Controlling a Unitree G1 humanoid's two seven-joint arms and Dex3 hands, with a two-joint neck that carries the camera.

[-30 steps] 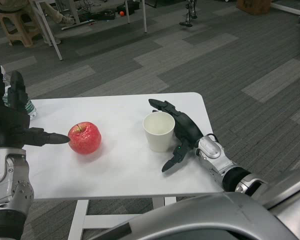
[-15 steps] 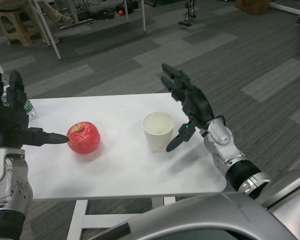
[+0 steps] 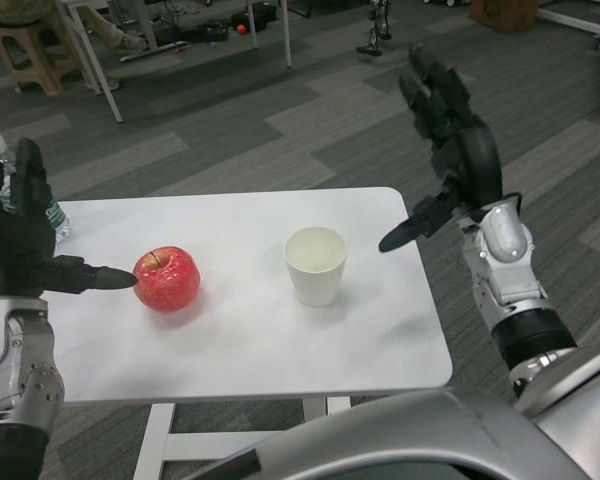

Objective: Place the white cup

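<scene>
Fingers (image 3: 435, 95) spread, clear of white cup (image 3: 315, 264).

White table (image 3: 240, 350) on a grey carpet floor (image 3: 280, 130); a red apple (image 3: 167, 278) left of centre; a white cup (image 3: 315, 264) upright mid-table; a bottle (image 3: 52, 215) at the far left edge.

White table (image 3: 230, 345), rectangular with rounded corners, set on grey patterned carpet (image 3: 280, 120). Red apple (image 3: 167, 278) with a short stem, resting left of the table's middle. Clear plastic water bottle (image 3: 58, 222) partly visible at the far left edge of the tabletop. Beyond the table, far left: a tan stool (image 3: 30, 45) and white legs of another table (image 3: 100, 60). Small orange ball (image 3: 242, 28) on the floor nearby. Cardboard box (image 3: 505, 12) far right.
</scene>
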